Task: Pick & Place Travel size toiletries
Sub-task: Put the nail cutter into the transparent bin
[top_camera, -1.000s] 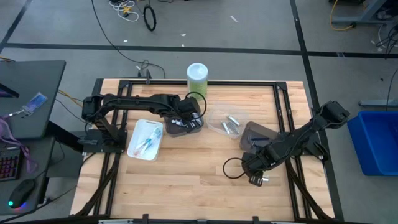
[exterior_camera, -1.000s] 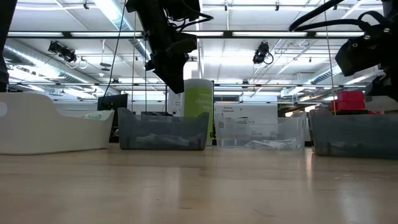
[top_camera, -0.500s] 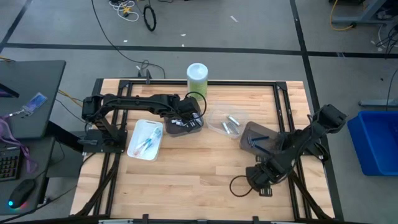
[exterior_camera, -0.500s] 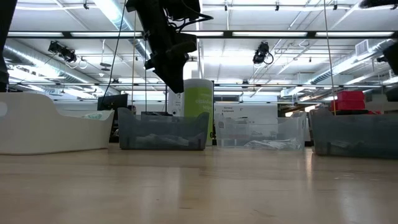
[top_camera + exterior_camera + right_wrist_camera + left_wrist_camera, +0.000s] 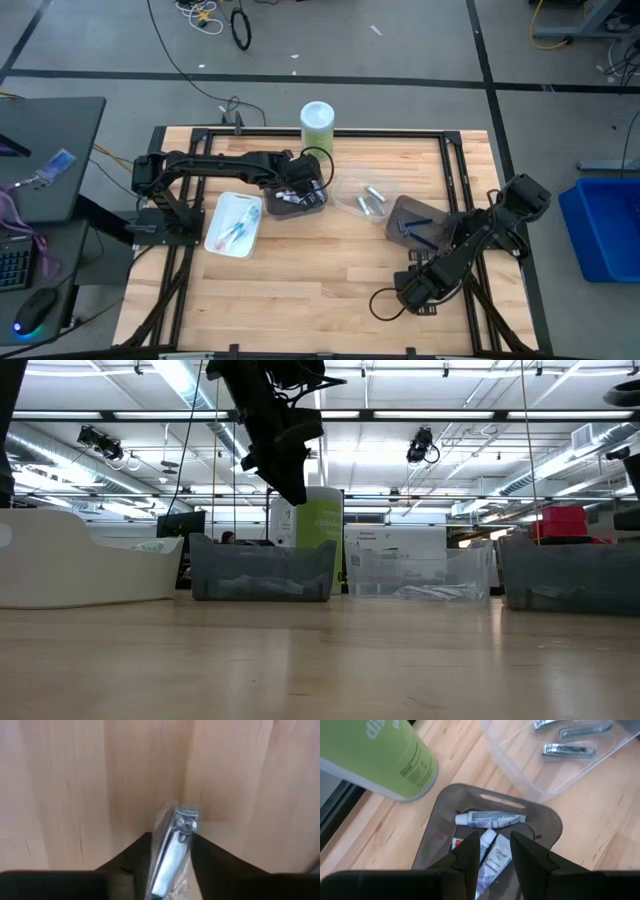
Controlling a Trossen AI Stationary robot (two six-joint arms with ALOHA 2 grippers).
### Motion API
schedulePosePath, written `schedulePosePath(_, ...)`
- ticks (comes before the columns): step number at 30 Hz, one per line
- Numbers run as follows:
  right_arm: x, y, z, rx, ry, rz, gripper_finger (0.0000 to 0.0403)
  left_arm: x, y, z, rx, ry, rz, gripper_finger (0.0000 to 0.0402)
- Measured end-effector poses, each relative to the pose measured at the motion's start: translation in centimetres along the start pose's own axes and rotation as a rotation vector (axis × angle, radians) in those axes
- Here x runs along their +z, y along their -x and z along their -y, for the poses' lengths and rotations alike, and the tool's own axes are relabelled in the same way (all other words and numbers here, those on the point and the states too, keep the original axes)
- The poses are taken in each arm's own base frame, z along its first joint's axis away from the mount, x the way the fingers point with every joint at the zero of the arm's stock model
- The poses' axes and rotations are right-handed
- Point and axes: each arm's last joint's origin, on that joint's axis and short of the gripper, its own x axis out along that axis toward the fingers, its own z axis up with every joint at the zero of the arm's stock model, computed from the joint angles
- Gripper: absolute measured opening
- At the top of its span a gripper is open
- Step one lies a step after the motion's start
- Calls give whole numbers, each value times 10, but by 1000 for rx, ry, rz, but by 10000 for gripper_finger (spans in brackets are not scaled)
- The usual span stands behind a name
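My right gripper (image 5: 418,295) points down over bare wood near the table's near right edge, shut on a silvery packet (image 5: 172,845) with a metal clipper inside. My left gripper (image 5: 300,190) hangs open above a dark tray (image 5: 445,815) at the table's far middle. Small white tubes (image 5: 490,818) lie on that tray's bottom, and one shows through the gap between the left fingers, well below them. In the low view the left gripper (image 5: 290,485) is clear above the tray's rim. My right gripper pinches the silvery packet by its two long edges (image 5: 159,851) between its two fingers, coming from above and pointing down. The packet's clipper-head end (image 5: 184,822) sticks out past the fingertips toward the wood. Whether that end touches the table, I cannot tell.
A tall green canister (image 5: 317,122) stands at the far edge. A clear tray (image 5: 352,188) holds more silvery packets, a white tray (image 5: 233,240) holds toothbrushes, and a second dark tray (image 5: 400,210) holds razors. Bare wood (image 5: 300,285) fills the near middle. A blue bin (image 5: 605,225) stands beside the table.
My right gripper has gone toward the table's near edge and down, rolling about its own axis, with the silvery packet between its fingers; it has passed out of the low view.
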Motion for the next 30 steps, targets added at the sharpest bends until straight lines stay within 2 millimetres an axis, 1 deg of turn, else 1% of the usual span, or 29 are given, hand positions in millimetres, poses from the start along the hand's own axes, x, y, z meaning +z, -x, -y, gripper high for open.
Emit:
schedulePosePath(5, 2, 2, -2, 6, -13, 12, 73, 0, 1, 2, -5, 18, 7, 116)
schedulePosePath(7, 5, 5, -4, 9, -43, 5, 54, -1, 1, 4, -7, 33, 1, 116)
schedulePosePath(9, 9, 10, -7, 16, -67, 6, 50, -3, 6, 5, -9, 42, -9, 116)
schedulePosePath(11, 18, 19, -15, 59, -62, 50, 50, -4, 13, 8, -21, 50, 1, 116)
schedulePosePath(14, 31, 36, -21, 63, 30, 146, 52, -9, 26, 13, -33, 40, -10, 116)
schedulePosePath(16, 41, 47, -22, -23, 123, 234, 59, -12, 36, 15, -39, 34, -8, 116)
schedulePosePath(18, 50, 60, -19, -199, 194, 358, 64, -14, 48, 15, -53, 25, 7, 116)
schedulePosePath(20, 58, 69, -11, -469, 223, 490, 65, -16, 62, 13, -68, 21, 19, 116)
schedulePosePath(22, 68, 78, -4, -715, 208, 628, 64, -18, 74, 10, -87, 6, 32, 116)
schedulePosePath(23, 73, 82, 1, -825, 197, 671, 64, -19, 80, 8, -96, -3, 31, 116)
schedulePosePath(25, 82, 87, 14, -980, 181, 681, 64, -22, 93, 4, -114, -6, 37, 116)
schedulePosePath(28, 96, 87, 42, -1023, 101, 630, 65, -26, 107, 0, -122, 9, 52, 116)
schedulePosePath(30, 106, 84, 68, -946, 16, 575, 65, -27, 113, -2, -131, 11, 68, 116)
